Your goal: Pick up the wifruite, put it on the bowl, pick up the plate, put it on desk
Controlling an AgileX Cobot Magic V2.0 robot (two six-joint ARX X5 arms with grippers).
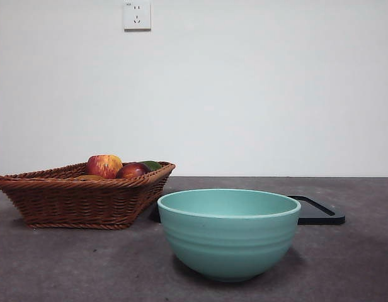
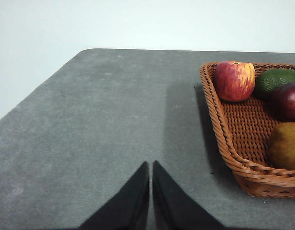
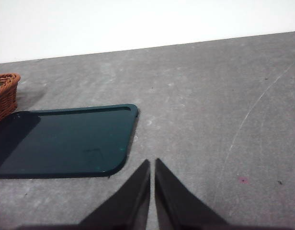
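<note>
Left gripper (image 2: 151,165) was clenched, empty, above bare desk (image 2: 104,120); wifruite (image 2: 285,146) in basket (image 2: 219,120), frame right. Right gripper (image 3: 152,163) clenched, empty, beside dark plate (image 3: 66,141). Front: bowl (image 1: 228,236) lower centre.

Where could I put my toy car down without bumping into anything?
Bare desk lies left of the basket, near the left gripper. More lies right of the dark tray, by the right gripper. It is crowded where basket, tray and bowl sit close together.
</note>
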